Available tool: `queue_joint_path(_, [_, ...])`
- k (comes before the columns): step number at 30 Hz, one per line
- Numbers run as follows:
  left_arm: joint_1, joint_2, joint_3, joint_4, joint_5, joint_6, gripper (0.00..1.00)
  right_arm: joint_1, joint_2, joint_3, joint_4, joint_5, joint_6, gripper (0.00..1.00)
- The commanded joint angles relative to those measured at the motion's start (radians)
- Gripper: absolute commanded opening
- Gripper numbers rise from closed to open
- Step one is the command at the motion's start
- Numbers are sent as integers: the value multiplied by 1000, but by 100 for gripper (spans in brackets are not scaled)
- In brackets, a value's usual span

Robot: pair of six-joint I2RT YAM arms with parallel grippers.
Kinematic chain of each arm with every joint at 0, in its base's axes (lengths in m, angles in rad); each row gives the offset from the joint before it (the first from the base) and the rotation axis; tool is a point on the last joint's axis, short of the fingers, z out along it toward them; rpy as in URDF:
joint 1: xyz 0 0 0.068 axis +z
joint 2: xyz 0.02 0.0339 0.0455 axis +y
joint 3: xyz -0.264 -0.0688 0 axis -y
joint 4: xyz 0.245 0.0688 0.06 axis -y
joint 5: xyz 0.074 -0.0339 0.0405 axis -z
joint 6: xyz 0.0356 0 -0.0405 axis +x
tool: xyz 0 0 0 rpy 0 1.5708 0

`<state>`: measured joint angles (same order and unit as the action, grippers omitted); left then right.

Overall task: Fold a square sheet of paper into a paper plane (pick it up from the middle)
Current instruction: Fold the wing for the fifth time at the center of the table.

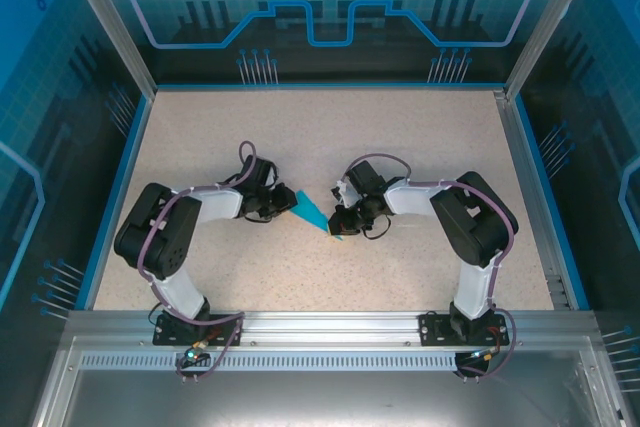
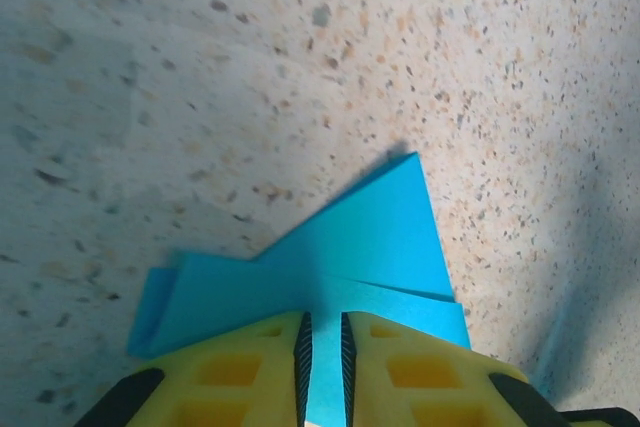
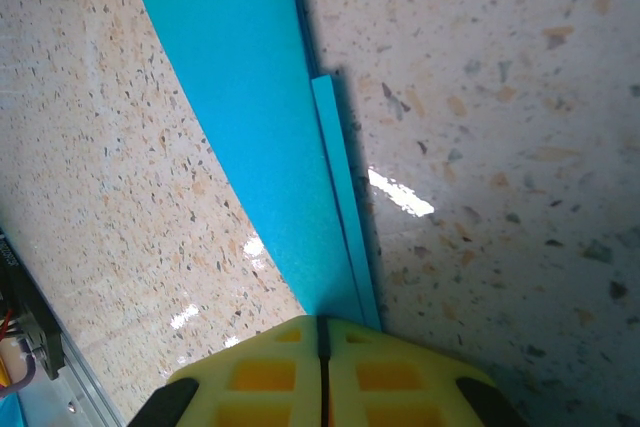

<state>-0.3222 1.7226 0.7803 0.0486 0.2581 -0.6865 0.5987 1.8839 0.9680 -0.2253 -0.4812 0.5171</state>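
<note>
The square sheet of paper [image 1: 311, 213] is teal-blue and folded into a narrow pointed shape. It lies between my two grippers at the table's middle. My left gripper [image 1: 284, 207] is closing on its wide end. In the left wrist view the folded layers [image 2: 372, 237] run back between the yellow fingers [image 2: 240, 372], whose narrow gap [image 2: 322, 367] is filled with blue. My right gripper [image 1: 340, 228] is at the pointed end. In the right wrist view the paper strip [image 3: 250, 107] tapers down into the closed fingertips [image 3: 322, 332]. A shadow lies beside the paper.
The speckled beige tabletop [image 1: 400, 137] is bounded by a blue rim and aluminium posts [image 1: 110, 17]. Both arms reach inward from their bases at the near rail [image 1: 330, 327]. A metal rail and cables [image 3: 30, 337] show at the lower left of the right wrist view.
</note>
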Motion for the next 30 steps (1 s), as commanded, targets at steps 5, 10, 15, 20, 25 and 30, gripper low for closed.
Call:
queue_joint_path(5, [11,75,4,-57,15,46,16,5,15,-18,-137,124,-2,8])
queue_joint_path(10, [11,83,4,-73,18,45,16,70,-33,150,-183,135,-15,8])
queue_joint_path(15, [11,83,14,-94,17,53,16,107,63,251,-135,157,28,7])
queue_joint_path(20, [11,93,24,-109,19,59,16,108,133,306,-133,184,43,7])
queue_joint_path(25, [11,100,32,-126,14,59,16,108,170,331,-152,188,37,7])
queue_joint_path(30, [11,106,45,-157,-4,52,17,95,165,287,-163,200,31,7])
